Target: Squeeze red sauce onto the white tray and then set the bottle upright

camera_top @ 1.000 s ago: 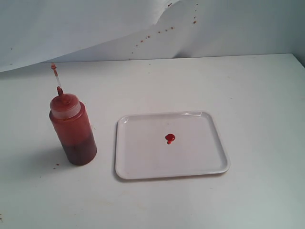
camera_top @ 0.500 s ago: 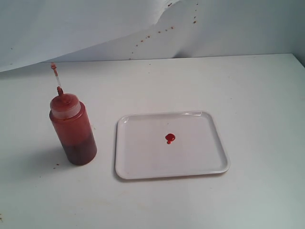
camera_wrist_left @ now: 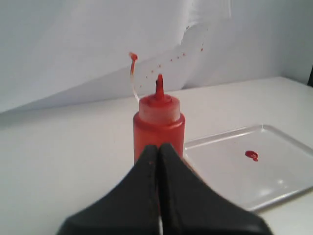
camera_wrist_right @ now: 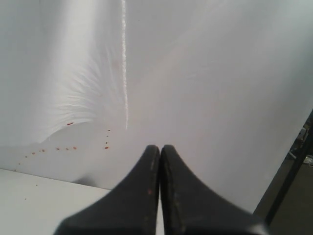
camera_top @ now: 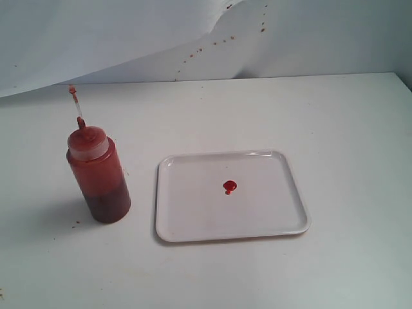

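The bottle (camera_top: pixel 98 174) stands upright on the table at the left, its thin nozzle pointing up. To its right lies the white tray (camera_top: pixel 193 222), with a small blob of red sauce (camera_top: pixel 229 187) near its middle. Neither gripper shows in the exterior view. In the left wrist view my left gripper (camera_wrist_left: pixel 158 147) is shut and empty, a short way in front of the bottle (camera_wrist_left: pixel 158 125), with the white tray (camera_wrist_left: pixel 274 188) and the red sauce (camera_wrist_left: pixel 252 155) off to one side. My right gripper (camera_wrist_right: pixel 160 148) is shut and empty, facing the white backdrop.
A white paper backdrop (camera_top: pixel 129 38) hangs behind the table, flecked with small dark red specks (camera_top: pixel 212 44). The white table (camera_top: pixel 347 116) stretches bare to the right of the tray, with its right edge near the frame's corner.
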`<state>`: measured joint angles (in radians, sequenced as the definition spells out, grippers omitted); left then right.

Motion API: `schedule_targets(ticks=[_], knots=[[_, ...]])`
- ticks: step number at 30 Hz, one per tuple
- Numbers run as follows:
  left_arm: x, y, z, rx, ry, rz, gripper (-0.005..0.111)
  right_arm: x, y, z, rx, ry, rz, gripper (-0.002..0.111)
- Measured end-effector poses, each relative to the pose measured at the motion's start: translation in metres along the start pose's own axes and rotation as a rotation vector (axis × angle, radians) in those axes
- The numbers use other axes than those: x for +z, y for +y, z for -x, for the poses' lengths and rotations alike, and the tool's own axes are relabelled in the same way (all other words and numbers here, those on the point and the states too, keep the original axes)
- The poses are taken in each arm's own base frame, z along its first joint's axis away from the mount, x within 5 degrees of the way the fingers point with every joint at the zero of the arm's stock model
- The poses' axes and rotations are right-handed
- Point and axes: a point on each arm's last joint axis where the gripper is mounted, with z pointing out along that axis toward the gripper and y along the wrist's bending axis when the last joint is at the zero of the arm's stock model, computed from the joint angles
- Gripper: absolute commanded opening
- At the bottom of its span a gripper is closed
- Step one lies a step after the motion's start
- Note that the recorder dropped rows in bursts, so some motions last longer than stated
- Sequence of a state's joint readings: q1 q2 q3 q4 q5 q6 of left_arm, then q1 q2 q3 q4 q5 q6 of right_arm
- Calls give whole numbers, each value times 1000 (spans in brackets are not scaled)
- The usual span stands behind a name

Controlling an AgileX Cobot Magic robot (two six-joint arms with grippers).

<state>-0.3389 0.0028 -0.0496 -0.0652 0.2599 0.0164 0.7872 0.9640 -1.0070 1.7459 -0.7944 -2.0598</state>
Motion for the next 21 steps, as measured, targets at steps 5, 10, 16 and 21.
schedule_targets(ticks=[5, 10, 16, 21], knots=[[3, 0, -16, 7, 63, -3, 0, 0, 0, 0, 0, 0, 0, 0], [3, 1, -16, 14, 63, 0, 0, 0, 0, 0, 0, 0, 0, 0], [3, 2, -16, 9, 63, 12, 0, 0, 0, 0, 0, 0, 0, 0], [3, 2, -17, 20, 68, 15, 0, 0, 0, 0, 0, 0, 0, 0]])
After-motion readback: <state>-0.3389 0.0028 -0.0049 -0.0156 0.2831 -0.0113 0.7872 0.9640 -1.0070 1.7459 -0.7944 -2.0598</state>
